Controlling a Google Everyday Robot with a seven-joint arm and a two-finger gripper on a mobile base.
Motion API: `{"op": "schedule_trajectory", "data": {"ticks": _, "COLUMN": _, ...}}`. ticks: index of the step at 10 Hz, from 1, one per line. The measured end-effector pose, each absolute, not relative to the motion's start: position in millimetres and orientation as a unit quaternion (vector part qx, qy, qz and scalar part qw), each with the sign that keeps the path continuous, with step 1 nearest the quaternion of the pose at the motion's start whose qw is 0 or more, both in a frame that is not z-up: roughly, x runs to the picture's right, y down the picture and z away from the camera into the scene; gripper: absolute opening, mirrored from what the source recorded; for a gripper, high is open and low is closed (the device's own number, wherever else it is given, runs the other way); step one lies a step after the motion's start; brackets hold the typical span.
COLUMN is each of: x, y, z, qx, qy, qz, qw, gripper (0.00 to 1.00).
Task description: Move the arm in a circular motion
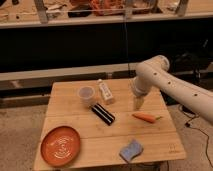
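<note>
The glossy white arm (pixel 170 85) with small dark dots reaches in from the right edge, bends at a bulbous joint near the table's far right, and points down. Its narrow tan gripper (pixel 137 104) hangs well above the wooden table (pixel 75 125), right of centre, above and left of a carrot (pixel 146 118). The gripper holds nothing that I can see.
On the table: an orange plate (pixel 60 145) at the front left, a clear cup (pixel 86 95), a small white bottle (pixel 105 93), a black ridged bar (pixel 103 113), a blue sponge (pixel 131 150) at the front. A dark counter with shelves runs behind.
</note>
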State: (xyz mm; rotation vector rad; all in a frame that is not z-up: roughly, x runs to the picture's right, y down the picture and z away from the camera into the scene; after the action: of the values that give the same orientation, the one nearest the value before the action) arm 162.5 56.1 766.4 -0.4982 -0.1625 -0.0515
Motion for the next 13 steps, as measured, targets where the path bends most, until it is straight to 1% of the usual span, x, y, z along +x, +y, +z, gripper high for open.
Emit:
{"op": "schedule_trajectory", "data": {"ticks": 4, "x": 197, "y": 71, "z": 758, "qx": -0.253, "qy": -0.07, "qz": -0.006, "qw": 0.965, "gripper": 0.8}}
{"op": "schedule_trajectory", "data": {"ticks": 7, "x": 188, "y": 89, "z": 746, "qx": -0.264, "qy": -0.075, "qz": -0.005, "qw": 0.962, "gripper": 0.8}}
{"op": "schedule_trajectory", "data": {"ticks": 10, "x": 205, "y": 114, "z": 732, "qx": -0.274, "qy": -0.073, "qz": 0.002, "qw": 0.959, "gripper": 0.8}}
{"op": "schedule_trajectory", "data": {"ticks": 13, "x": 193, "y": 135, "z": 720, "qx": -0.287, "qy": -0.077, "qz": -0.005, "qw": 0.955, "gripper": 0.8}}
